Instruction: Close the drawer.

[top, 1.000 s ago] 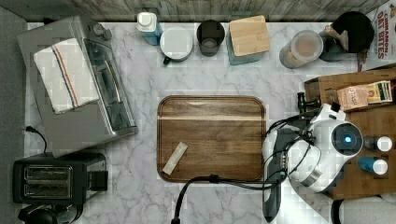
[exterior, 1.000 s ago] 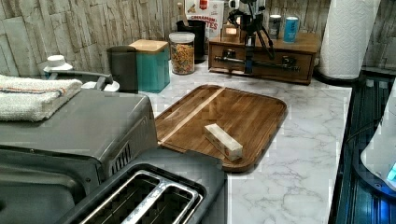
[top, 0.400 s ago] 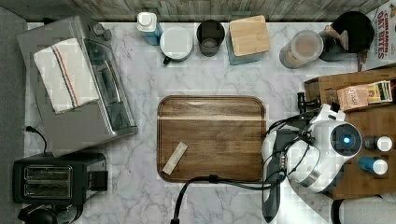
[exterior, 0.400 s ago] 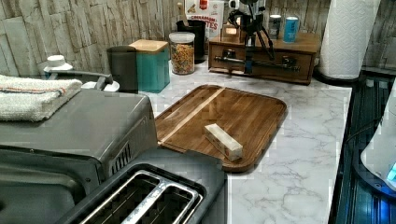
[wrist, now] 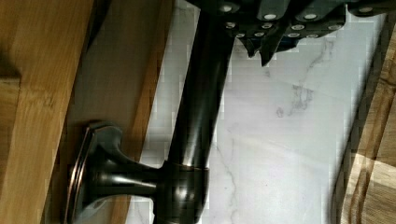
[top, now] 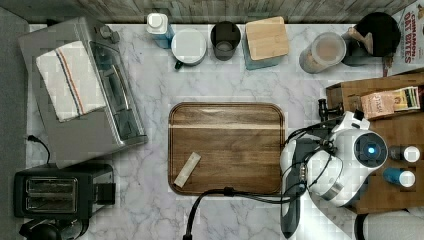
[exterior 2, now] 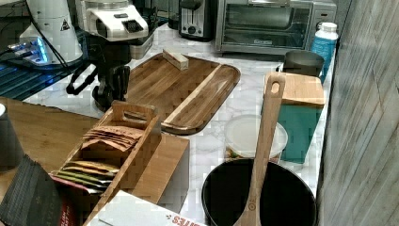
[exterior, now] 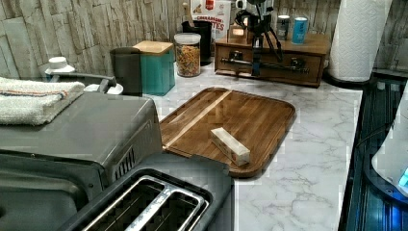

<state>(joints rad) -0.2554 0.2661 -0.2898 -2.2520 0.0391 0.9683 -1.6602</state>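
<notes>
The drawer (exterior: 279, 60) sits in a low wooden cabinet at the far end of the counter in the left view, its front close to flush with the cabinet face. Its slim black bar handle (exterior: 269, 64) runs across the front. My gripper (exterior: 256, 57) hangs straight down in front of that handle, shut with nothing held. In the wrist view the handle (wrist: 196, 121) stands off the drawer front (wrist: 42, 93) on a post. My gripper (wrist: 264, 49) lies against the bar's outer side, over the marble. In the right view my gripper (exterior 2: 110, 92) is low by the counter.
A dark wooden board (top: 227, 147) with a small pale block (top: 187, 169) lies mid-counter, just beside the arm (top: 340, 165). A black cable (top: 225, 192) crosses its near edge. Boxes and bottles stand on the cabinet top (top: 400, 130). Jars line the back wall. A toaster oven (top: 85, 90) is at the top view's left.
</notes>
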